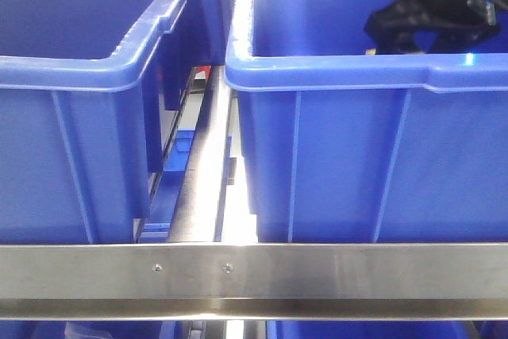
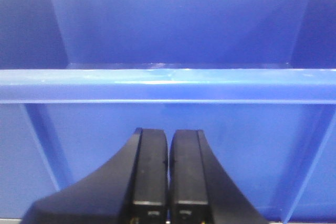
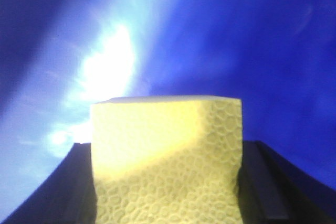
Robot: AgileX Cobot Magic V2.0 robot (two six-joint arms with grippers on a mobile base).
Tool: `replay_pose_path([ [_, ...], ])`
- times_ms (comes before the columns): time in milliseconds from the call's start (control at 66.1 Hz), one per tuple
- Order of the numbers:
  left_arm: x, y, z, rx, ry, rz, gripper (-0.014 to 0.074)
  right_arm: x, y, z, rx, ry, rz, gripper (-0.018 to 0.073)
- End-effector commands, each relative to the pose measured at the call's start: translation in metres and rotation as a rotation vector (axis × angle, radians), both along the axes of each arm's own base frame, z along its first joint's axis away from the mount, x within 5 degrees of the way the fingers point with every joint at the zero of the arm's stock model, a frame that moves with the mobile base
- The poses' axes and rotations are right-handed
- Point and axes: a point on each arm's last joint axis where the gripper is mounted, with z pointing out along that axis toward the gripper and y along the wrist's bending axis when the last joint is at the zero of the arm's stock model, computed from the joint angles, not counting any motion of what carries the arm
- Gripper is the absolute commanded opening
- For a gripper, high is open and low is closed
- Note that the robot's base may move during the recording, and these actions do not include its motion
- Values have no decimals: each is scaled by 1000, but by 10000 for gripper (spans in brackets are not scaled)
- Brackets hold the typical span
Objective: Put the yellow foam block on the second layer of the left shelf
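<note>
Right gripper [image 3: 168,203] jaws are clamping the yellow foam block [image 3: 168,156] inside the right blue bin [image 1: 365,77] for transfer; left gripper [image 2: 168,166] jaws are sitting closed, empty

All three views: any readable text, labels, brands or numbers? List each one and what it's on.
None readable in any view.
Left blue bin and right blue bin: plain walls, no label.
Steel shelf rail: only two screw heads, no marking.
Left tool, shut: plain black fingers, no print.
Yellow foam block, held in the right tool: only a cell-like surface texture, no lettering.
Black arm part at top right: too blurred to tell.
</note>
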Motion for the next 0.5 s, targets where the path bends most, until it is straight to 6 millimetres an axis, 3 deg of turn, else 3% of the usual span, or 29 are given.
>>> replay_pose_path([
  [0, 0, -2, 0, -1, -72, -18, 136, 4, -3, 32, 16, -147, -1, 275],
  [91, 0, -2, 0, -1, -72, -18, 136, 4, -3, 31, 14, -140, 0, 349],
  [287, 0, -2, 0, -1, -72, -18, 136, 4, -3, 31, 15, -144, 0, 639],
  [484, 0, -2, 0, -1, -72, -18, 136, 0, -4, 39, 19, -161, 0, 624],
])
